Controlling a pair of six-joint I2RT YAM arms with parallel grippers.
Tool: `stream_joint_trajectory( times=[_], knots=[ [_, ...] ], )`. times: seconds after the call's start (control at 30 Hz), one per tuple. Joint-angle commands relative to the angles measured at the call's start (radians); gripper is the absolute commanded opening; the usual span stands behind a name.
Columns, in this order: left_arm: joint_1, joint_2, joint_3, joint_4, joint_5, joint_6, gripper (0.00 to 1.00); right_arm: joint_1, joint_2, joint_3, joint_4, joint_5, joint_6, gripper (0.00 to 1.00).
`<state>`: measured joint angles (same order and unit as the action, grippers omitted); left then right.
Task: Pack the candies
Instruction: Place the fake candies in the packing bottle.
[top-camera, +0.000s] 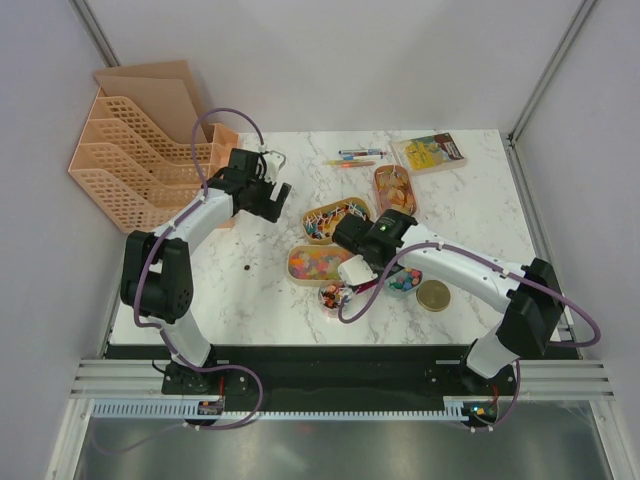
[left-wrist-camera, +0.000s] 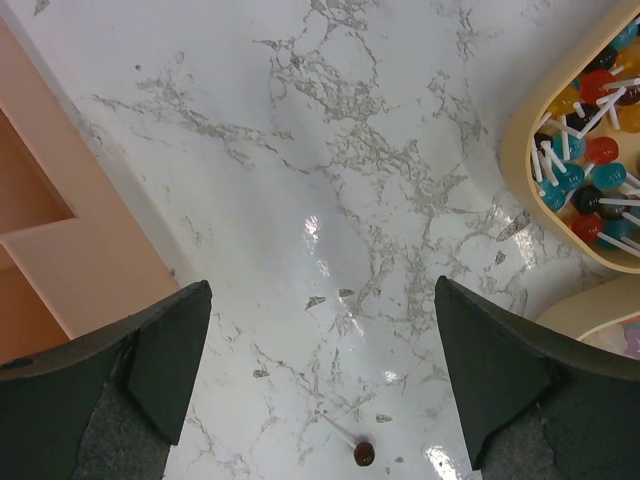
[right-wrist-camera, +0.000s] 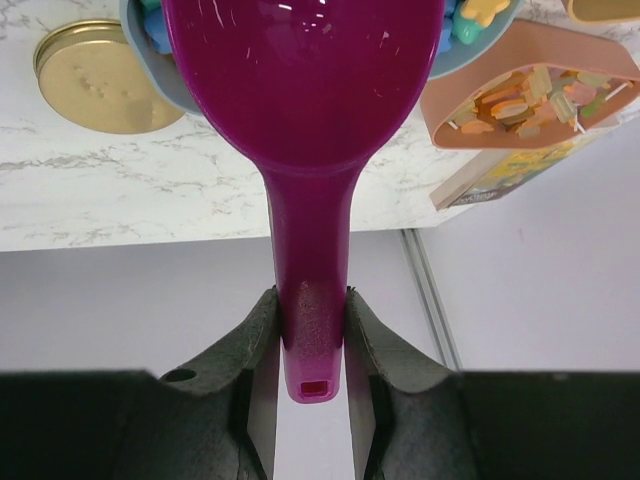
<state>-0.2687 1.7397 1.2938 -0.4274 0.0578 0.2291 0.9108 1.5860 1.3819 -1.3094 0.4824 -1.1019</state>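
Judging by their look, the candies (top-camera: 320, 263) are tiny, hard and light, loose pieces that would roll or slip out of a two-finger pinch, so the thing to take hold of is a tool and not the sweets themselves. They lie heaped in several oval trays and a blue bowl (top-camera: 405, 282) in the middle of the table (top-camera: 460, 210), with a gold lid (top-camera: 433, 295) just right of the bowl. The right gripper (right-wrist-camera: 312, 340) is clenched on the very end of the handle of a magenta scoop (right-wrist-camera: 305, 90), stiff, smooth plastic; held so near its tip it could pivot, though the load should be slight. That arm reaches from the near right across to the left, wrist low, the scoop's cup left of the blue bowl. The left gripper (left-wrist-camera: 322, 290) hangs released, jaws wide, holding nothing, above bare marble left of the lollipop tray (left-wrist-camera: 590, 170), its arm stretched far and left beside the orange file racks (top-camera: 140, 150). One stray brown sweet (left-wrist-camera: 363, 454) on a thin stick lies alone on the marble near it
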Motion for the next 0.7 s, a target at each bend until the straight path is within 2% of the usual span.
stream_joint_trajectory(
  times=[0.0, 0.17, 0.67],
  knots=[
    [0.0, -0.035, -0.001, 0.064, 0.005, -0.036, 1.0, 0.025, -0.02, 0.032, -0.077, 0.094, 0.042, 0.0],
    [-0.001, -0.046, -0.002, 0.068, -0.004, -0.043, 1.0, 0.046, -0.017, 0.043, -0.106, 0.117, 0.093, 0.0],
    [-0.001, -0.127, -0.116, 0.076, -0.01, -0.036, 1.0, 0.057, -0.024, 0.058, -0.122, 0.182, 0.096, 0.0]
  ],
)
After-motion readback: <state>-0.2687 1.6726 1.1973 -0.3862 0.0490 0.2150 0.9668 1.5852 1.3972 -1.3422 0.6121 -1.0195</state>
